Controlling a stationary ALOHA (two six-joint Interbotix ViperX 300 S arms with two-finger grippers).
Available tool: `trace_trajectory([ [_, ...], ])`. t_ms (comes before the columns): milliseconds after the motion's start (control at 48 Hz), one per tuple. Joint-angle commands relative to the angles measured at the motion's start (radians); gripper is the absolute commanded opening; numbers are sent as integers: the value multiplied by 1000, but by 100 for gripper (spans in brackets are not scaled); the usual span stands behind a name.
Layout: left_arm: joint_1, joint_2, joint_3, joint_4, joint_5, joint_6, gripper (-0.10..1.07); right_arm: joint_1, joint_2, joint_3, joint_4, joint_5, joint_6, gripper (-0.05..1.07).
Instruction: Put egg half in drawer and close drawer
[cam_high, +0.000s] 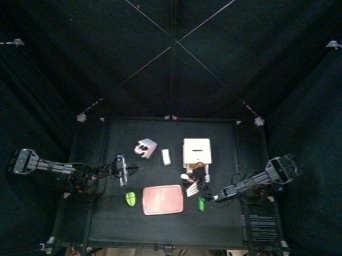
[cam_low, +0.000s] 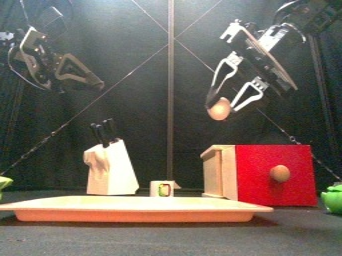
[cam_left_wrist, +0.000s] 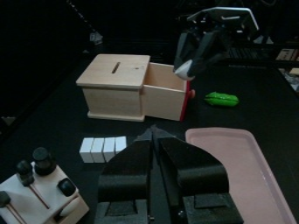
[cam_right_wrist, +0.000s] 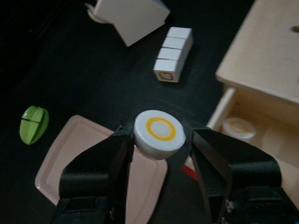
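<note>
The egg half (cam_right_wrist: 160, 131), white with a yellow ring, sits between the jaws of my right gripper (cam_right_wrist: 160, 140), which is shut on it. In the front view it hangs as an orange-lit dome (cam_low: 217, 108) under that gripper (cam_low: 235, 92), above the cream-white cabinet (cam_low: 221, 172). The drawer (cam_right_wrist: 251, 131) is pulled out, showing its tan inside just beside the egg half; its red front with a knob (cam_low: 278, 172) faces the front camera. My left gripper (cam_left_wrist: 156, 144) is raised at the left, partly open and holding nothing.
A flat pink tray (cam_low: 134, 208) lies at the table's front. A knife block (cam_low: 110, 165) stands left of the cabinet with a row of small white blocks (cam_right_wrist: 173, 52) between them. Green pieces lie at the tray's left (cam_high: 131, 199) and right (cam_high: 203, 203).
</note>
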Motion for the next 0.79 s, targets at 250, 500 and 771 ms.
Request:
trace_trajectory([
  [250,8,0,-9,2,-3,-2,48,11,-112,115,89,78,8,63],
  [500,8,0,-6,-15,-2,-2,48,3,-109,137,110,78,8,63],
  [771,5,0,-3,-35,-2,-3,48,2,-110,153,123,58,6,64],
])
